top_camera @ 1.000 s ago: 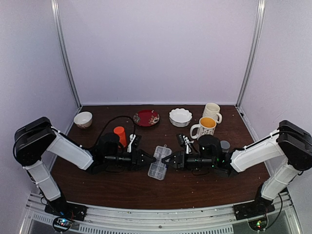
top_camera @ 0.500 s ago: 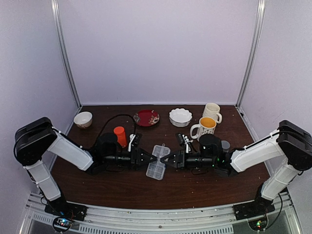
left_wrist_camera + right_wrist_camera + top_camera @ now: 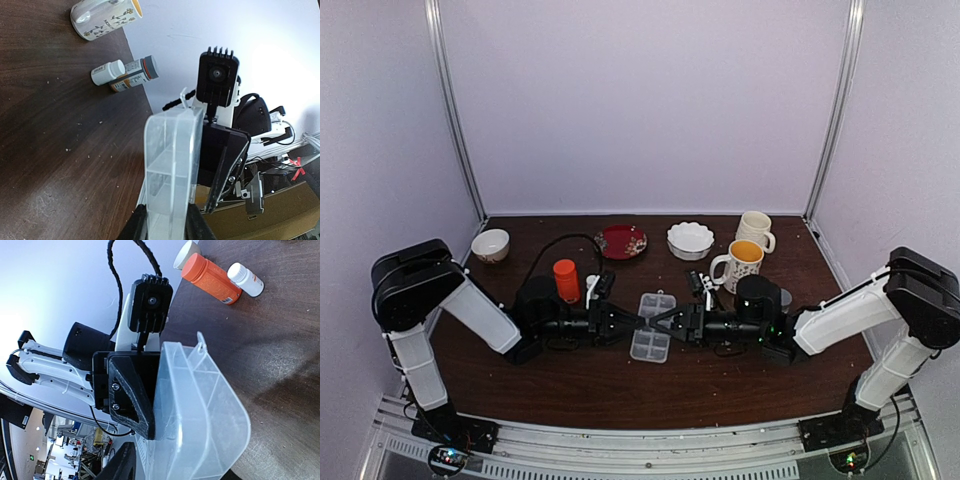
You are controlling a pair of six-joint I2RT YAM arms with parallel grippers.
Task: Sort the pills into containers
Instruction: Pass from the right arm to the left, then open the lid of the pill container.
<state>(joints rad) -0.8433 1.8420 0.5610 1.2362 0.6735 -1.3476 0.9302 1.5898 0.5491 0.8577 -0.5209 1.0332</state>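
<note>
Clear pill box, lid shut, pinched at its left edge.
Left of the pill box and a little behind it stands an orange bottle. The left gripper meets the box's left edge, fingers clamped tight on the clear wall. The square cells show through, though I can't tell whether pills lie in them. At the box's right edge sits the right gripper, plastic right against its fingers; whether it has hold, I can't tell.

Left tool and right tool flank the pill box.
</note>
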